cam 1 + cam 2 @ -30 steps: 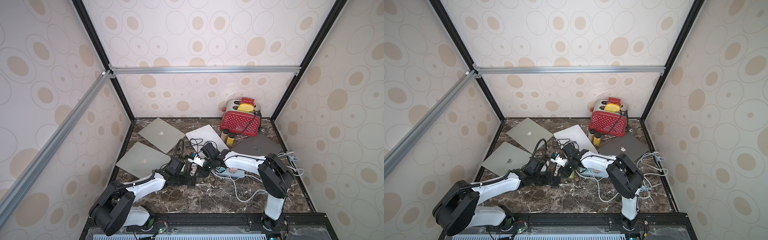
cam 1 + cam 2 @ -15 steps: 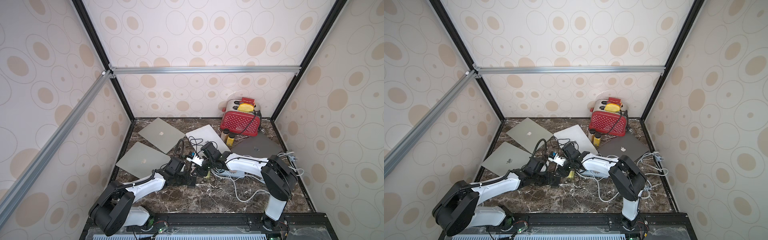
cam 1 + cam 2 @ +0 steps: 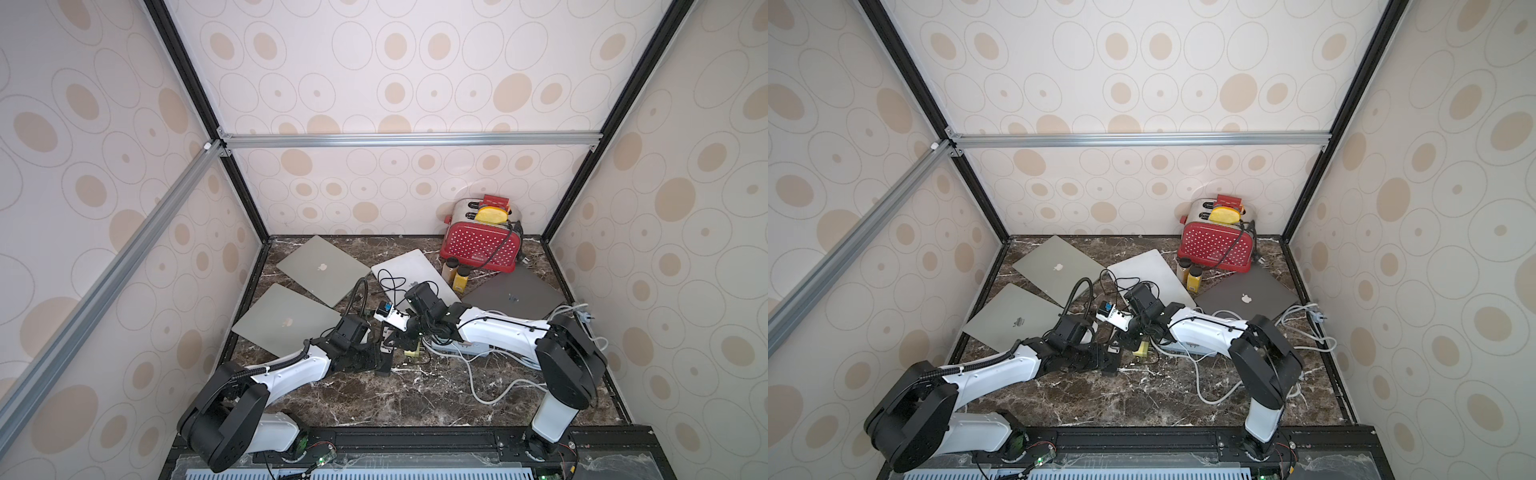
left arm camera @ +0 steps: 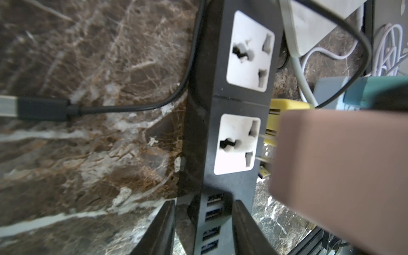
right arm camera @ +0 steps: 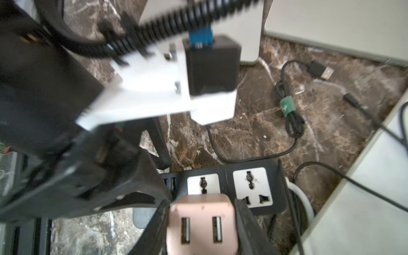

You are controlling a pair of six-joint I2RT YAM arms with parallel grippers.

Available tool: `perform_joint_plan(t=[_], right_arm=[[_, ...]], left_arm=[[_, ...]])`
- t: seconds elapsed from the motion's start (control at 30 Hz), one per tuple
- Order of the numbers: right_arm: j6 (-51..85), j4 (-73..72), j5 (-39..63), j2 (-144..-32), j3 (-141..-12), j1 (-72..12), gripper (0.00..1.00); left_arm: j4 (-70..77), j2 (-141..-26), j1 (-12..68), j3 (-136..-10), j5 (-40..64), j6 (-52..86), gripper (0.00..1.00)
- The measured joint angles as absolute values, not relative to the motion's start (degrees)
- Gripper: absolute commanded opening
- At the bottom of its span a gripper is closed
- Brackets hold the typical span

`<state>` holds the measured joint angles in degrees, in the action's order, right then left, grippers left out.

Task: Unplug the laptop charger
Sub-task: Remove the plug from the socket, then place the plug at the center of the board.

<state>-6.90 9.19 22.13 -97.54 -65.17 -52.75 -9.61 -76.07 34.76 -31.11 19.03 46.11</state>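
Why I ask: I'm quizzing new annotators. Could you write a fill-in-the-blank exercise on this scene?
1. The right hand grips a ___ charger.
2. The left hand holds the black power strip by the end with the ___ ports.
3. The strip's face shows ___ white sockets.
4. The toaster in the back corner is ___.

Missing words: pink; USB; two; red.

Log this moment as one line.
left pincer: clamps black power strip | right pincer: grips pink two-port cube charger | prongs: exposed at white socket | seated or free: unclear
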Motion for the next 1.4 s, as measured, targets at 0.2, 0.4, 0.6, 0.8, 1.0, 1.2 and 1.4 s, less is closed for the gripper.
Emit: perform_joint_plan(t=[0.2, 0.4, 0.6, 0.8, 1.0, 1.2, 1.4], right_arm=[[-4.7, 11.6, 20.7, -92.0, -67.7, -52.5, 0.01], [-1.0, 22.1, 20.5, -91.6, -67.6, -51.0, 0.05], [4.4, 28.4, 19.2, -92.5, -65.7, -52.9, 0.09], [6.7, 32.9, 16.4, -99.9, -68.5, -54.6, 0.1], [8.1, 33.9, 14.6, -103.4, -70.3, -54.6, 0.14], [9.5, 34.2, 14.1, -104.0, -71.0, -54.6, 0.31], [9.7, 34.3, 13.3, -104.0, -71.2, -55.0, 0.49]], left_arm=[[-10.1, -76.1, 34.4, -31.3, 19.1, 46.1, 0.42], [-13.2, -73.1, 30.3, -30.3, 18.7, 45.7, 0.43], [-16.3, -72.0, 29.6, -30.7, 17.7, 44.5, 0.47], [-22.7, -69.6, 28.7, -32.3, 16.4, 42.1, 0.5], [-26.5, -65.5, 26.5, -35.2, 15.7, 40.2, 0.63], [-26.8, -65.6, 26.1, -36.7, 15.3, 39.6, 0.67], [-28.5, -65.7, 26.1, -37.1, 15.3, 38.1, 0.77]])
